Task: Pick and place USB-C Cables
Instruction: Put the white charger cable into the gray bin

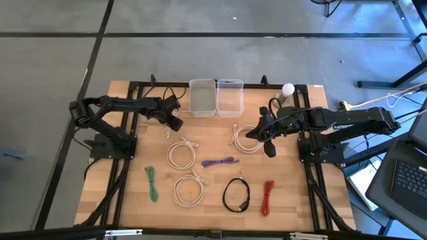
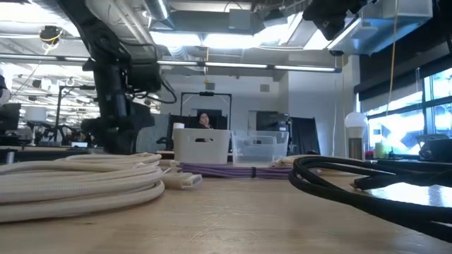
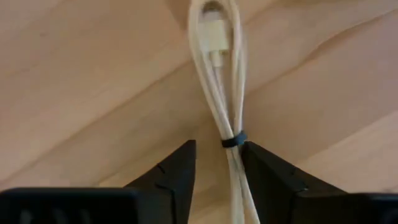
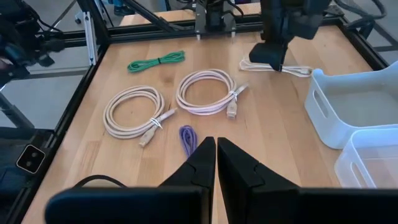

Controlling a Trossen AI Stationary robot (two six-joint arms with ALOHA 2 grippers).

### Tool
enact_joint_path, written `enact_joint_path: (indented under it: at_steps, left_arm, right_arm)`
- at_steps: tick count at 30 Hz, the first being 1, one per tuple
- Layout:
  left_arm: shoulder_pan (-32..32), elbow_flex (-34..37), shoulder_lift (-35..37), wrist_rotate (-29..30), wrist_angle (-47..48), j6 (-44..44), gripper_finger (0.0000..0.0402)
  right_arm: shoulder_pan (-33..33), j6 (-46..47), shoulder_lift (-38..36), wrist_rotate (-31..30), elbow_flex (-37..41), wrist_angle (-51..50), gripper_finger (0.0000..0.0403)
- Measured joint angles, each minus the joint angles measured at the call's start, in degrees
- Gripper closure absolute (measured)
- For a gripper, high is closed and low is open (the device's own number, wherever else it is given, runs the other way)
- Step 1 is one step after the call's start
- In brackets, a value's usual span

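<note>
My left gripper (image 3: pixel 219 163) is open and low over the table near the far left. Its fingers stand on either side of a short beige folded bundle (image 3: pixel 219 81) that lies flat (image 1: pixel 167 131). A dark tie (image 3: pixel 234 140) binds the bundle. My right gripper (image 4: pixel 216 149) is shut and hovers near the right-hand cream coil (image 1: pixel 247 139), with the purple bundle (image 4: pixel 188 138) just ahead of it. Two more cream coils (image 1: pixel 181 153) (image 1: pixel 189 189), a black coil (image 1: pixel 236 195), a red bundle (image 1: pixel 267 198) and a green bundle (image 1: pixel 152 183) lie flat on the table. My left gripper comes from above with its fingers across the beige bundle at the dark tie. One finger (image 3: pixel 267 168) stands right against the strands. I cannot tell whether it touches them. The bundle lies flat on the table.
Two open bins, a white one (image 1: pixel 203 97) and a clear one (image 1: pixel 230 97), stand side by side at the far edge. A white ball-topped object (image 1: pixel 287 90) stands at the far right. A black frame (image 1: pixel 133 133) borders the wooden table. A laptop (image 1: pixel 407 177) sits off to the right.
</note>
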State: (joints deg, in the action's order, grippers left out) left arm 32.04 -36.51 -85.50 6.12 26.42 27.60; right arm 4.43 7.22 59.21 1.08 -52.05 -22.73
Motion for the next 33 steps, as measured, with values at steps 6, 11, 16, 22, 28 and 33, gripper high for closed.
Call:
enact_joint_path:
  at_steps: [6,11,16,22,28,33]
  left_arm:
    - [-0.05,-0.14,-1.63,0.24,-0.88,-2.53,0.0269]
    - [-0.12,0.32,1.91,1.54,0.6,-5.18,0.0344]
    - [-0.03,0.41,8.45,4.18,3.35,-6.14,0.0395]
    - [-0.08,0.46,19.03,2.92,1.91,-5.89,0.0397]
    - [1.0,0.4,26.22,-6.07,-18.2,-5.27,0.0398]
    - [3.12,-0.33,24.26,-17.74,-36.46,-6.79,0.0398]
  right_arm:
    - [-0.02,0.07,-0.01,0.0,-0.01,0.08,0.0382]
    - [0.0,0.12,-0.01,0.0,-0.02,0.14,0.0382]
    - [0.0,1.05,-0.01,0.01,-0.02,0.14,0.0382]
    - [0.0,1.49,-0.03,0.0,-0.02,-0.69,0.0382]
    - [0.0,-0.03,-0.04,-0.01,-0.02,-0.54,0.0382]
    - [0.0,-0.15,-0.04,-0.02,-0.02,0.47,0.0382]
